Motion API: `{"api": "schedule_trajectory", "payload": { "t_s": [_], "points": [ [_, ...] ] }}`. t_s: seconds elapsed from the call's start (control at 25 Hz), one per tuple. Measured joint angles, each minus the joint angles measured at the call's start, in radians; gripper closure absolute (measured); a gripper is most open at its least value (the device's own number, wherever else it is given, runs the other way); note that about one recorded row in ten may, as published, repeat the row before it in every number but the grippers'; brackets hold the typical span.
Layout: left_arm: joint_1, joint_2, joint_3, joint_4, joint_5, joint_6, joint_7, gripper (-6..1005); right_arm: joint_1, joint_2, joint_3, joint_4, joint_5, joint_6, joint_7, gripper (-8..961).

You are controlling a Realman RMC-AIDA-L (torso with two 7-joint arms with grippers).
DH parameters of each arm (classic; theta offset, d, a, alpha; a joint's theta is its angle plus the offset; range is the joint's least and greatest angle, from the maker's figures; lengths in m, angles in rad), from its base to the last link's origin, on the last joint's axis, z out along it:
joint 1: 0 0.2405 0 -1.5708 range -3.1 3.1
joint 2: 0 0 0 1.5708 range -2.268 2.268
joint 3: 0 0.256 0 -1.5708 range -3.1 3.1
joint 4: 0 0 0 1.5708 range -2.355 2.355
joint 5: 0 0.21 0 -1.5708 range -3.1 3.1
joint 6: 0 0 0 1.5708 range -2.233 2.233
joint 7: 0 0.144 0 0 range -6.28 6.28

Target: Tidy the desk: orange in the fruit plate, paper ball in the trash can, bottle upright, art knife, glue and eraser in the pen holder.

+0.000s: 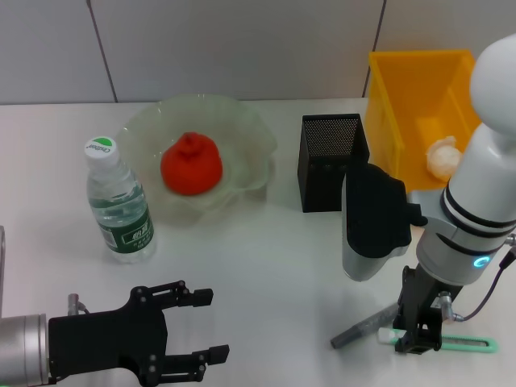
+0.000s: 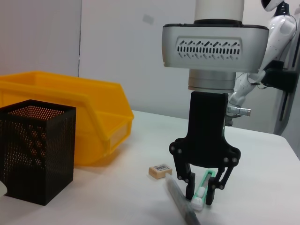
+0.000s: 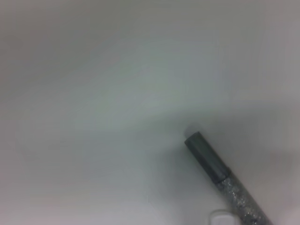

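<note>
- I see a white desk [image 1: 266,242] with pale wall panels behind it.
- The yellow bin [image 1: 415,97] at the far right serves as the trash can; the paper ball [image 1: 443,157] lies inside it, so I count that step done.
- The fruit plate [image 1: 258,137], far and left of centre, holds the orange [image 1: 192,164]; done too.
- The bottle [image 1: 119,201] stands upright at the left, cap on, just beside the plate; done.
- The black mesh pen holder [image 1: 332,161] sits between the plate and the bin; I cannot see whether anything is in it.
- The right gripper [image 1: 419,334] is down at the near right, pointing at the desk, its fingers around the green art knife with a white end; I cannot tell whether they grip it yet.
- The left gripper [image 1: 197,326] rests at the near left, fingers wide apart and holding nothing.
- The grey glittery glue lies on the desk just beside the art knife.
- The knife's green frame sticks out to the right of the right gripper.
- The eraser [image 2: 160,170] rests on the desk near the bin.
- In my judgement, the knife, glue and eraser are what remains.
</note>
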Motion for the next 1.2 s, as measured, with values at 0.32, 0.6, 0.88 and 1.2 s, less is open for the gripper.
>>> {"api": "schedule_trajectory", "payload": {
  "t_s": [0.32, 0.6, 0.88, 1.2],
  "points": [
    [0.0, 0.0, 0.0, 0.0, -0.001, 0.0, 0.0, 217, -0.001, 0.0, -0.002, 0.004, -0.001, 0.005, 0.001, 706],
    [0.0, 0.0, 0.0, 0.0, -0.002, 0.0, 0.0, 218, -0.005, -0.002, 0.003, -0.016, 0.02, -0.009, 0.0, 746],
    [0.0, 0.0, 0.0, 0.0, -0.003, 0.0, -0.003, 218, -0.013, -0.007, 0.236, -0.139, 0.135, -0.144, -0.056, 783],
    [-0.002, -0.003, 0.0, -0.002, -0.003, 0.0, -0.008, 217, -0.084, -0.018, 0.87, -0.135, 0.511, -0.23, -0.324, 776]
  ]
}}
